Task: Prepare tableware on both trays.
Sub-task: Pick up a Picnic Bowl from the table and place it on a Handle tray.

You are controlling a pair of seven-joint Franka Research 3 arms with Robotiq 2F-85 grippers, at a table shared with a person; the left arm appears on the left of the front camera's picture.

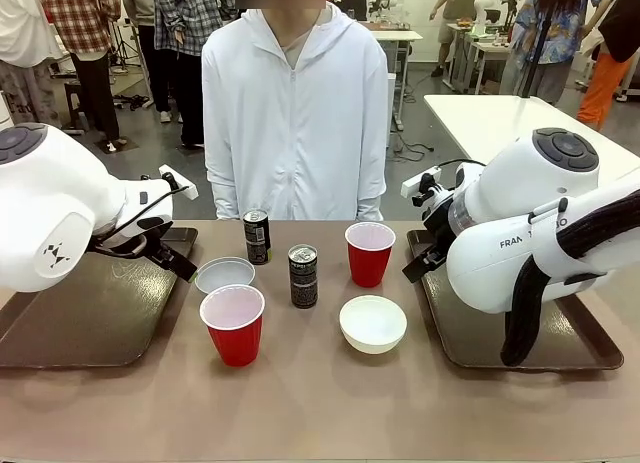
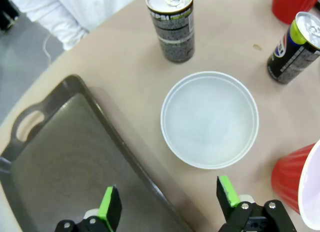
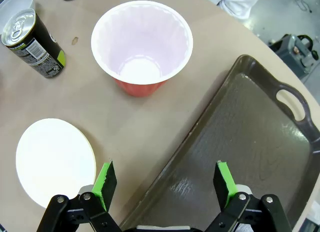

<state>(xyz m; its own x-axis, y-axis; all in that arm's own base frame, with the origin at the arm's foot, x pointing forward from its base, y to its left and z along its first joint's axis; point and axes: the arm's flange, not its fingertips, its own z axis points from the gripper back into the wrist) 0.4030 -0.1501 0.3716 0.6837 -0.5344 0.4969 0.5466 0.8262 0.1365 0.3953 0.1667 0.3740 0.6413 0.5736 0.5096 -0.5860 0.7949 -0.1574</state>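
Both end effectors are spread, pinching nothing. The left end effector (image 2: 168,194) hangs over the right rim of the left tray (image 1: 70,323), near the left bowl (image 1: 224,275). The right end effector (image 3: 165,179) hangs over the left rim of the right tray (image 1: 470,343). On the bench (image 1: 320,403) between the trays stand the right bowl (image 1: 373,323), near cup (image 1: 233,326), far cup (image 1: 369,253), near can (image 1: 303,276) and far can (image 1: 257,236).

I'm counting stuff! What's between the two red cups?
In the front view, a dark drink can stands between the near red cup and the far red cup, touching neither.
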